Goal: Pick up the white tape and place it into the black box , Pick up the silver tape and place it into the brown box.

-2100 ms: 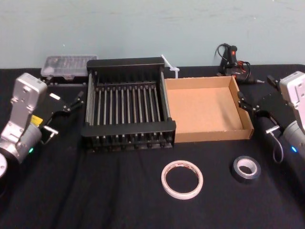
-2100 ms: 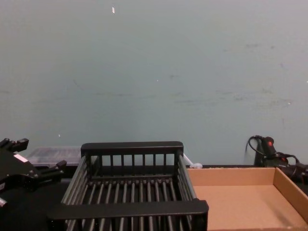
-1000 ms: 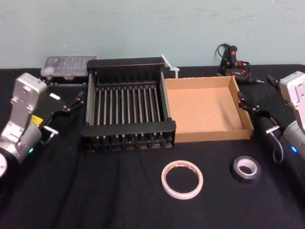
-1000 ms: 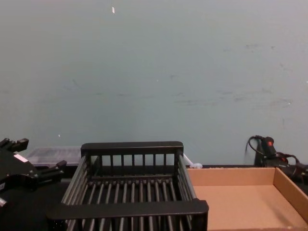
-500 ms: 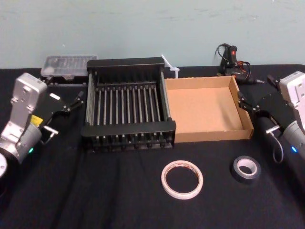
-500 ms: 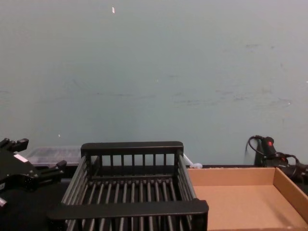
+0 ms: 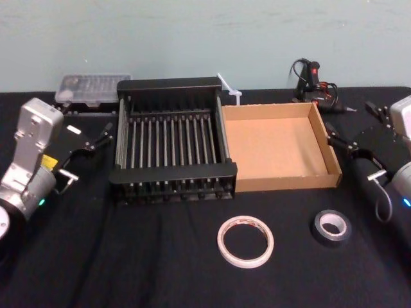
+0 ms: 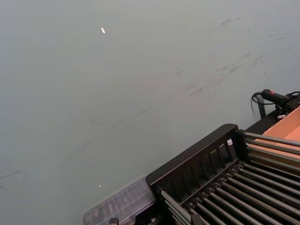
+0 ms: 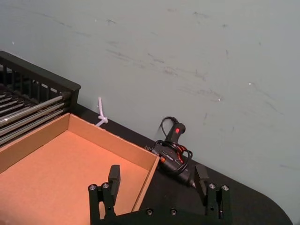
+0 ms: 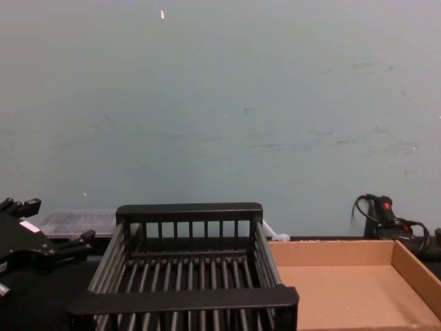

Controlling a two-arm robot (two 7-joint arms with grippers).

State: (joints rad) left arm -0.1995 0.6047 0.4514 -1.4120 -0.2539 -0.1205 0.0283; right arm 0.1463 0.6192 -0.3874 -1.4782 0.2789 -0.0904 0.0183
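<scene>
The white tape point(image 7: 245, 241) lies flat on the black cloth near the front centre, and the smaller silver tape point(image 7: 332, 226) lies to its right. Behind them stand the black box point(image 7: 172, 173) and, touching its right side, the brown box point(image 7: 279, 147); nothing lies in either. My left gripper point(image 7: 87, 123) hovers open to the left of the black box point(image 10: 187, 212). My right gripper point(image 7: 352, 122) hangs open just right of the brown box point(image 9: 70, 178), well behind the silver tape. The right wrist view shows the gripper point(image 9: 157, 178) with its fingers point(image 9: 114, 176) spread and nothing between them.
A clear plastic case point(image 7: 90, 86) sits at the back left behind the black box. A glue gun with cables point(image 7: 314, 80) lies at the back right, and a white zip tie point(image 7: 229, 88) lies behind the boxes. A teal wall bounds the table's far edge.
My right arm has drawn a little to the right, away from the brown box. The left arm, both tapes and both boxes have stayed put.
</scene>
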